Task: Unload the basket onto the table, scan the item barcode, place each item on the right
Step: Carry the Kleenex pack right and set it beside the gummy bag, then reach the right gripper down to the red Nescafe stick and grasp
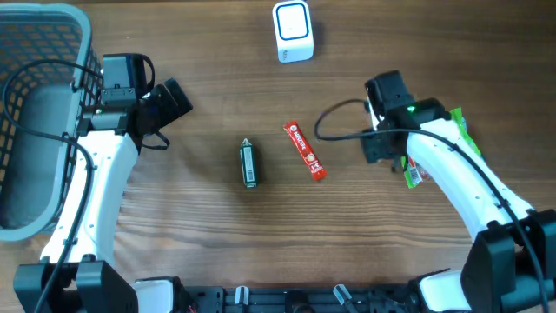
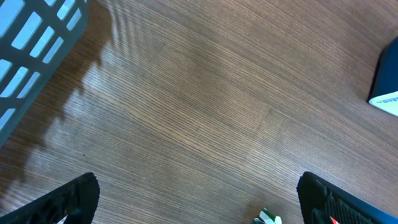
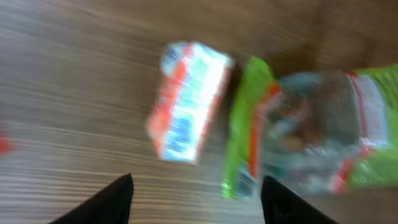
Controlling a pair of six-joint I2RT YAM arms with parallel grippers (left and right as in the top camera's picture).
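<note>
Clearly the right tool (image 3: 198, 182) is nearer: jaws apart and empty, the green packet (image 3: 250, 112) flat on the desk (image 1: 217, 87) just ahead, its length running off rightward. The left tool (image 2: 198, 180), wide open and empty, hangs well apart from it.

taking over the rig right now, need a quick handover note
Grippers: left gripper has its jaws open and empty over bare table near the basket. The right gripper has its jaws open and empty above a white-and-orange packet and a green packet lying side by side; that view is blurred.
Mid-table: dark packet and red stick packet. The white scanner stands at the top of the overhead view.
Done: no scan evident.
Left: pick an item and show its barcode to the scanner.
</note>
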